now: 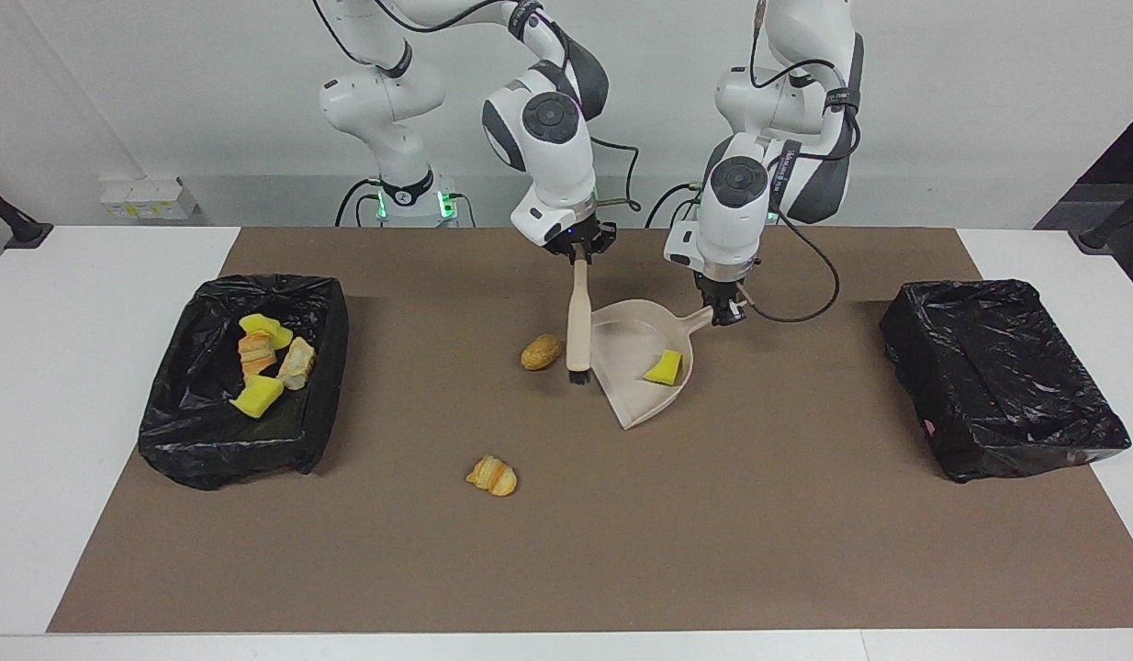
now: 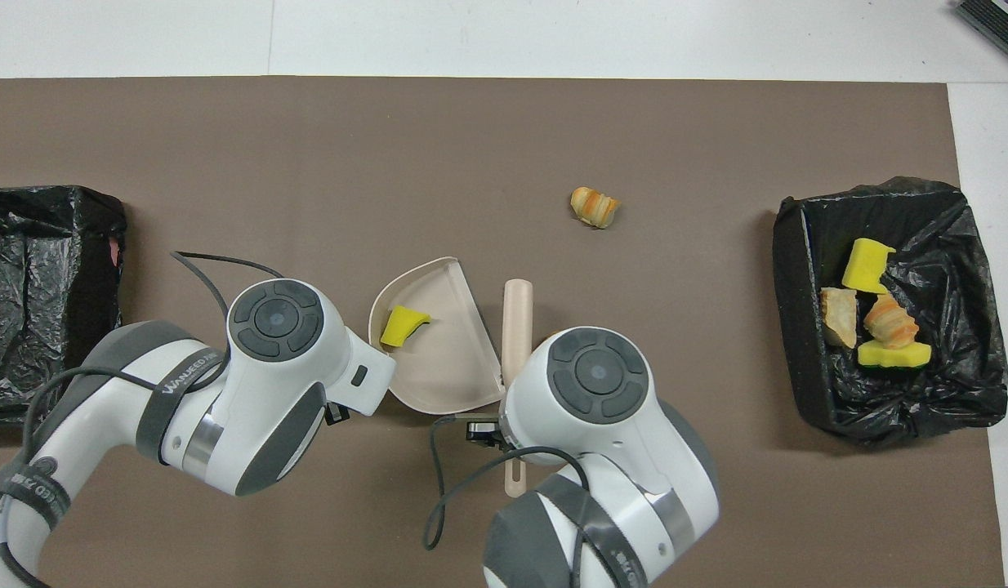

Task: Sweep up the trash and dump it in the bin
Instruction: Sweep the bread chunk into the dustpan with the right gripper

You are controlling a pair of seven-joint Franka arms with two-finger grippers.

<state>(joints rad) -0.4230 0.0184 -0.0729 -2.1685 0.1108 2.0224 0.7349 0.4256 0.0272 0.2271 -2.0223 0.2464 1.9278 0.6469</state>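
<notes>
My left fingers (image 1: pixel 729 315) are clamping the smooth beige dustpan (image 1: pixel 633 367) cradling a yellow foam wedge (image 1: pixel 665 368); right fingers (image 1: pixel 580 254) are gripping the brush (image 1: pixel 578 317), mid-frame.

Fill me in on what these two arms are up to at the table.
They are sweeping up scraps. The right gripper holds a brush upright beside the dustpan, which the left gripper holds by its handle. One yellow piece lies in the pan. A brown lump sits next to the brush, and a striped lump lies farther from the robots. Four pieces are in the bin at the right arm's end.
</notes>
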